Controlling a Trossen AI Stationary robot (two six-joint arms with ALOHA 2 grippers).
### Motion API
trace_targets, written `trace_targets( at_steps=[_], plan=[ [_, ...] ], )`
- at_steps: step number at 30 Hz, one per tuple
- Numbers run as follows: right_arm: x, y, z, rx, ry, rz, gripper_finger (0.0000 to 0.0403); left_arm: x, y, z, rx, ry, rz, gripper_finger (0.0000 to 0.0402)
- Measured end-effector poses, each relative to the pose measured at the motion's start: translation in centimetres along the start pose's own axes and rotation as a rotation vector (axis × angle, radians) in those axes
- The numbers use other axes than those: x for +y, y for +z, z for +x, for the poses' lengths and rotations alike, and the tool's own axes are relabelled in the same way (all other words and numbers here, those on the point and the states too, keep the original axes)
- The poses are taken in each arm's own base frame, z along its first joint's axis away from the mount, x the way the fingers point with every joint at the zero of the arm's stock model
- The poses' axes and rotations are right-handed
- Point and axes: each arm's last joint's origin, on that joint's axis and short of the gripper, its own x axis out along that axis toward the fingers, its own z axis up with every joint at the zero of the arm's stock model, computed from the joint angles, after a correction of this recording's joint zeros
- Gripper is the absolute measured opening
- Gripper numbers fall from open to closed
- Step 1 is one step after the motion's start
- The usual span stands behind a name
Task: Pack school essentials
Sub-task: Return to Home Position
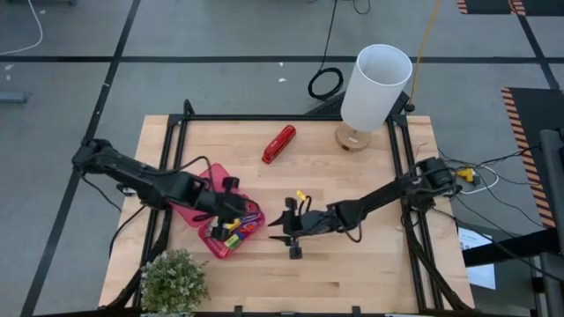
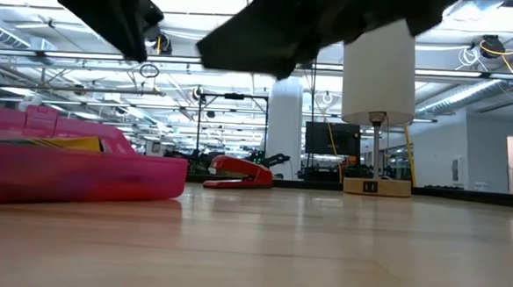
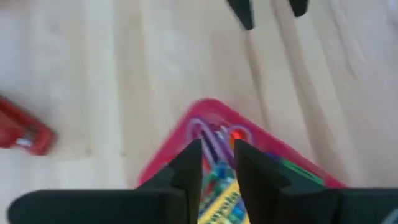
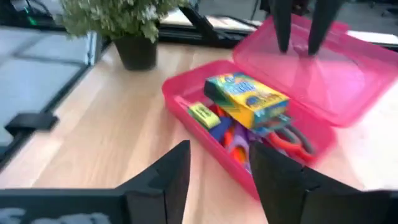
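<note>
An open pink case (image 1: pixel 211 211) lies on the table's near left part, its lid (image 4: pixel 323 68) tilted back at an angle. In its tray are a green-yellow crayon box (image 4: pixel 245 96), red-handled scissors (image 4: pixel 292 142), purple-handled scissors (image 3: pixel 208 134) and a small yellow eraser (image 4: pixel 200 113). My left gripper (image 1: pixel 232 216) hangs open just above the tray, fingers pointing down, with nothing between them (image 3: pixel 217 168). My right gripper (image 1: pixel 282 231) stands open to the right of the case, facing it, also with nothing between its fingers (image 4: pixel 221 174).
A red stapler (image 1: pixel 278 143) lies toward the far side at the middle. A white-shaded lamp (image 1: pixel 370 92) stands at the far right corner. A potted plant (image 1: pixel 174 280) sits at the near left corner. Bare wood lies between the case and the stapler.
</note>
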Motion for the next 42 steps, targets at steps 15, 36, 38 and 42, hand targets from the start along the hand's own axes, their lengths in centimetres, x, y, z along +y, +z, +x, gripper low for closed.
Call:
trace_targets(
  at_steps=[15, 36, 38, 42],
  plan=[
    [-0.5, 1.0, -12.5, -0.052, -0.146, -0.064, 0.0083, 1.5, -3.3, -6.9, -0.552, 0.235, -0.054, 0.0011],
    [-4.5, -8.1, -21.9, -0.181, -0.164, -0.008, 0.0003, 2.0, -13.9, -4.0, -0.807, 0.210, -0.150, 0.0008],
    [-4.6, -8.8, -22.1, -0.185, -0.164, -0.015, 0.0003, 1.9, -14.3, -3.6, -0.814, 0.209, -0.149, 0.0004],
    [-4.8, -10.2, -22.4, -0.191, -0.162, -0.011, 0.0003, 1.7, -14.8, -2.7, -0.861, 0.192, -0.117, 0.0007]
  ],
)
